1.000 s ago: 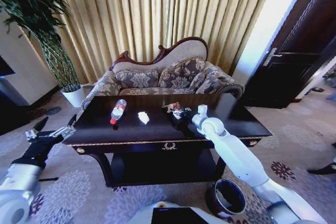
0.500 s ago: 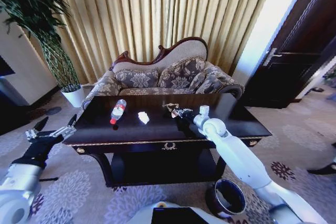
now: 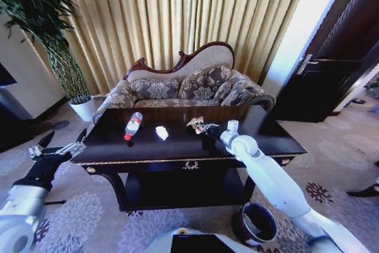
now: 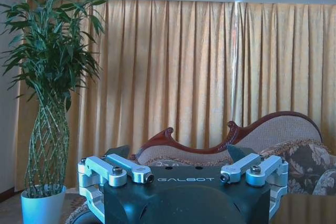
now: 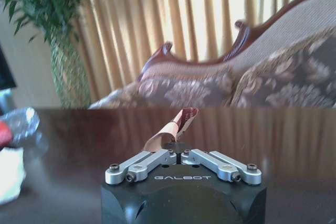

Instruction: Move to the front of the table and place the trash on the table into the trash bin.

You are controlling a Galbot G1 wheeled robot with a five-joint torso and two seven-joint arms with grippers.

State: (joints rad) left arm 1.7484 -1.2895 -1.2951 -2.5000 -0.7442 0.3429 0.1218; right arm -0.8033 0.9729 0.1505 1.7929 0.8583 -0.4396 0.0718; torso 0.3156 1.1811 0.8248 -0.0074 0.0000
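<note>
On the table [image 3: 278, 137], behind its gold front ornament, the right gripper [image 3: 204, 128] has just clamped the red-and-white wrapper [image 5: 174, 128] and begun lifting it, bin-bound, while the left gripper [image 3: 58, 148] idles open beside the table.

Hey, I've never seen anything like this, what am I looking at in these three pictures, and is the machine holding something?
This is a two-armed robot on wheels, facing a dark table. One picture comes from a camera on its head; the other two come from cameras on its wrists, each looking out over that arm's gripper.

On the table lie a bottle and a crumpled white paper. The right gripper reaches over the table and is shut on a red-and-white wrapper, seen close up in the right wrist picture. The left gripper hangs open beside the table's left end, holding nothing. A dark trash bin stands on the carpet by the table's right front leg. Behind are a sofa and curtains.
</note>
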